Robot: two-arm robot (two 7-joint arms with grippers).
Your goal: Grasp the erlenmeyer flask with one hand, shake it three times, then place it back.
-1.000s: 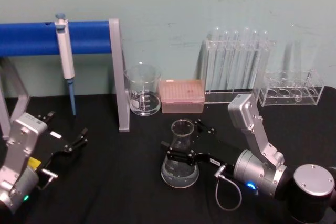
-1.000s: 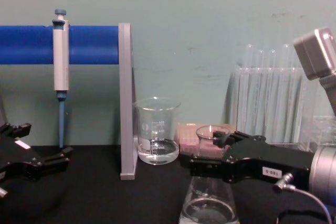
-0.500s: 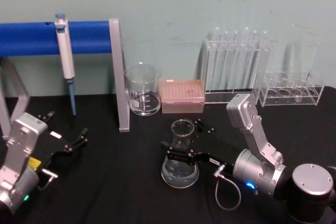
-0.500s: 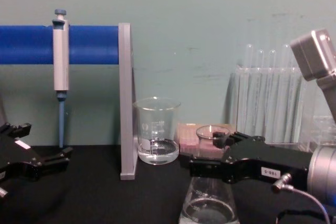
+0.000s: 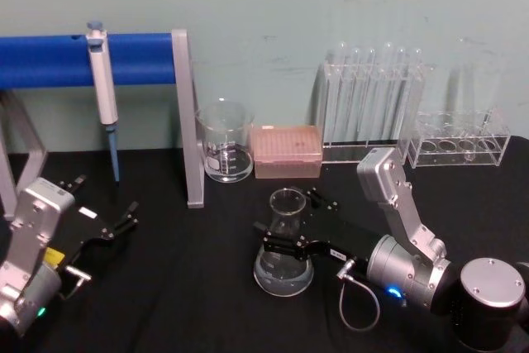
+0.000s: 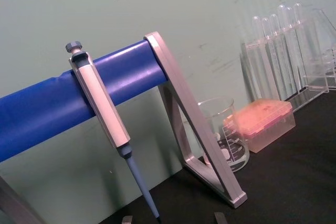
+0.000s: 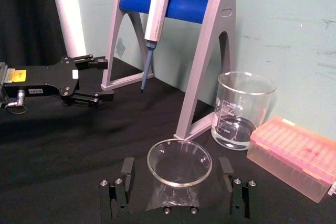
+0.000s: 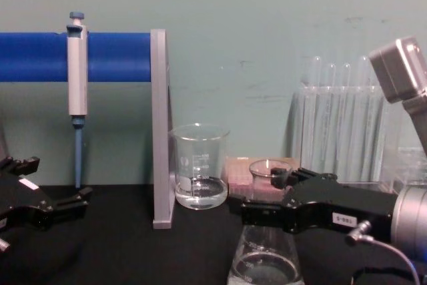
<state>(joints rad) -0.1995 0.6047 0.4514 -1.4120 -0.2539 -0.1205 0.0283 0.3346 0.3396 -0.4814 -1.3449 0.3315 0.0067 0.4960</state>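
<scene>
The erlenmeyer flask [image 5: 285, 266] stands upright on the black table, clear glass with a little liquid in its wide base. My right gripper [image 5: 289, 221] reaches in from the right at neck height. In the right wrist view its two black fingers [image 7: 127, 169] stand on either side of the flask [image 7: 173, 198] just below the flared rim, with a gap on each side, so this gripper [image 7: 178, 174] is open. From the chest, the flask [image 8: 267, 265] shows under the right gripper [image 8: 260, 195]. My left gripper [image 5: 106, 200] rests open and empty at the far left.
A glass beaker [image 5: 225, 145] and a pink tip box [image 5: 286, 151] stand just behind the flask. A pipette [image 5: 102, 80] hangs on the blue-barred stand [image 5: 186, 121] at the back left. Clear test tube racks [image 5: 376, 105] line the back right.
</scene>
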